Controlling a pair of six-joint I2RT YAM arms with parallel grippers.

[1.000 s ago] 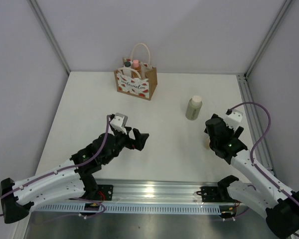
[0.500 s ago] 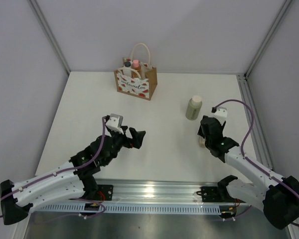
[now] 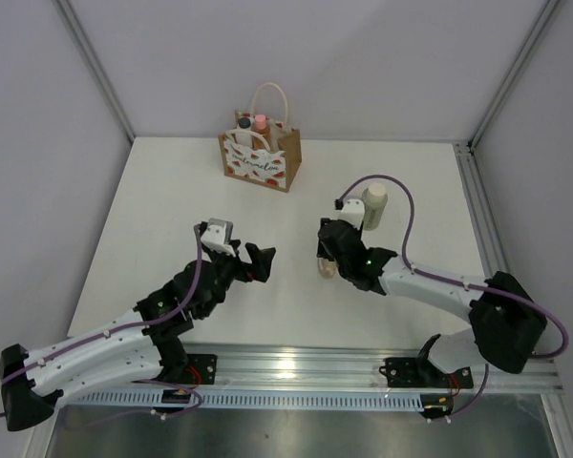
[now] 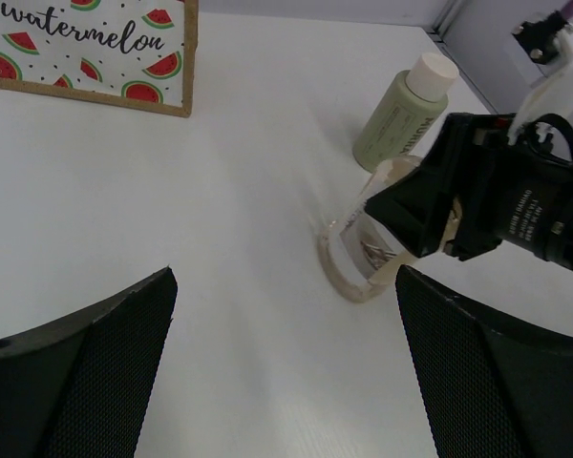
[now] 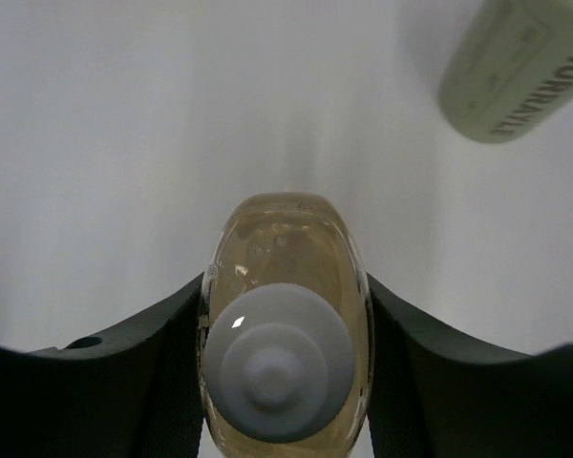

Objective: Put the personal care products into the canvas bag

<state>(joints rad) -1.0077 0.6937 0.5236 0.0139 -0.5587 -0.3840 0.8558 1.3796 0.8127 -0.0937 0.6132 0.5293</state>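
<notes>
The canvas bag (image 3: 261,160) stands at the back of the table, with a pink-capped peach bottle (image 3: 261,122) and a black-lidded jar (image 3: 244,122) sticking out of its top. My right gripper (image 3: 328,264) is shut on the amber bottle (image 5: 282,286). Its white cap (image 5: 279,361) faces the wrist camera, and a finger presses on each side. In the left wrist view the amber bottle (image 4: 361,262) hangs tilted, low over the table. The olive-beige bottle (image 3: 371,206) stands upright just behind it. My left gripper (image 3: 258,260) is open and holds nothing, left of the amber bottle.
The bag's front panel (image 4: 86,48) with its watermelon print shows at the top left of the left wrist view. White walls close in the table on the left, back and right. A metal rail (image 3: 296,367) runs along the near edge.
The right gripper closed on the amber bottle at the right side of the table and swung left with it toward the middle. The left arm has hardly moved.
</notes>
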